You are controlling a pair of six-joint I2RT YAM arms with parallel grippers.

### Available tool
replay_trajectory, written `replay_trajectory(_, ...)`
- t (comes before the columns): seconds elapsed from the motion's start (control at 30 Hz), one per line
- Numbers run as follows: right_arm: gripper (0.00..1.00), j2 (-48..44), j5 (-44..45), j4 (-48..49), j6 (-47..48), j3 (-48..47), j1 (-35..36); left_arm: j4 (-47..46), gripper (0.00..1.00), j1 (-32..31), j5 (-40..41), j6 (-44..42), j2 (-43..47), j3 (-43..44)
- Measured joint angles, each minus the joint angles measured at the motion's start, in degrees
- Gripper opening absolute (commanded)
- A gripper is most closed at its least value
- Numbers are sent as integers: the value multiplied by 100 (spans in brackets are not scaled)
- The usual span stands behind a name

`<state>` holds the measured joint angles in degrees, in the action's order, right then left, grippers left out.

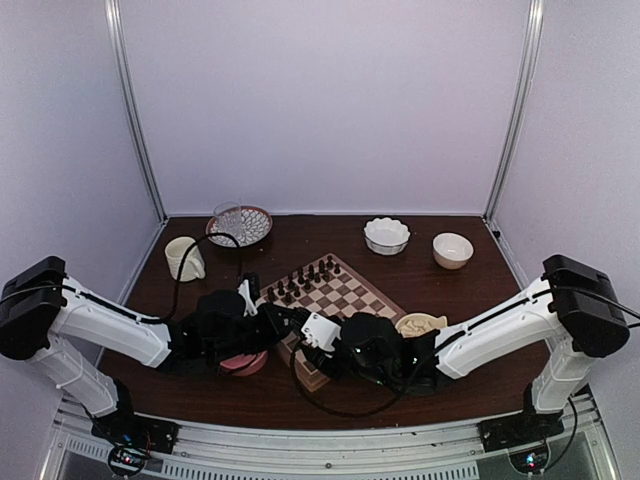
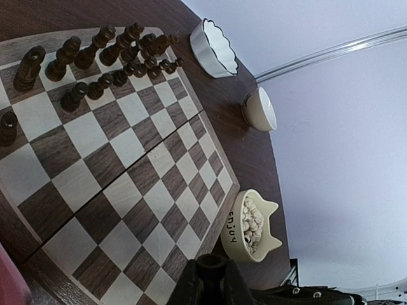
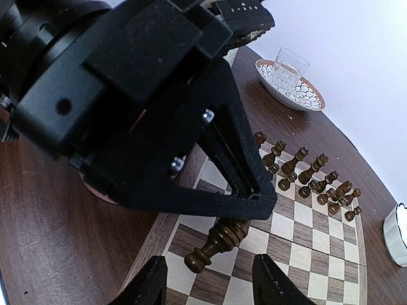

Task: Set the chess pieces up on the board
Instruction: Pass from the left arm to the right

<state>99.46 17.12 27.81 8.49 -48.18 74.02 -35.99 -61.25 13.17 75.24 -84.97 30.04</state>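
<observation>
Right wrist: carved brown piece [image 3: 216, 244] over checkered board [image 3: 299, 254].

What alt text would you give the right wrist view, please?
The left gripper, shut on a dark chess piece, holds it tilted over the near squares of the board, just ahead of the open right gripper. Other dark pieces stand in rows at the far edge.
</observation>
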Motion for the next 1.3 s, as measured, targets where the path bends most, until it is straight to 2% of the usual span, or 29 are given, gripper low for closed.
replay_trajectory(0.33,44,109,247,-162,28,-212,0,0,0,-22,-59,87,-129,24)
replay_trajectory(0.4,48,140,271,-168,28,-243,0,-2,0,-24,-57,87,-129,28)
replay_trajectory(0.5,59,151,275,-210,48,-249,9,2,0,-26,-57,87,-129,28)
replay_trajectory(0.53,59,157,271,-234,37,-256,13,2,0,-26,-57,85,-129,28)
replay_trajectory(0.87,22,254,343,-361,24,-332,26,-20,0,-26,-55,85,-129,35)
replay_trajectory(1.1,4,254,422,-382,15,-332,70,-15,0,-26,11,81,-129,39)
replay_trajectory(1.3,0,245,459,-363,20,-326,74,-11,0,-26,101,68,-116,39)
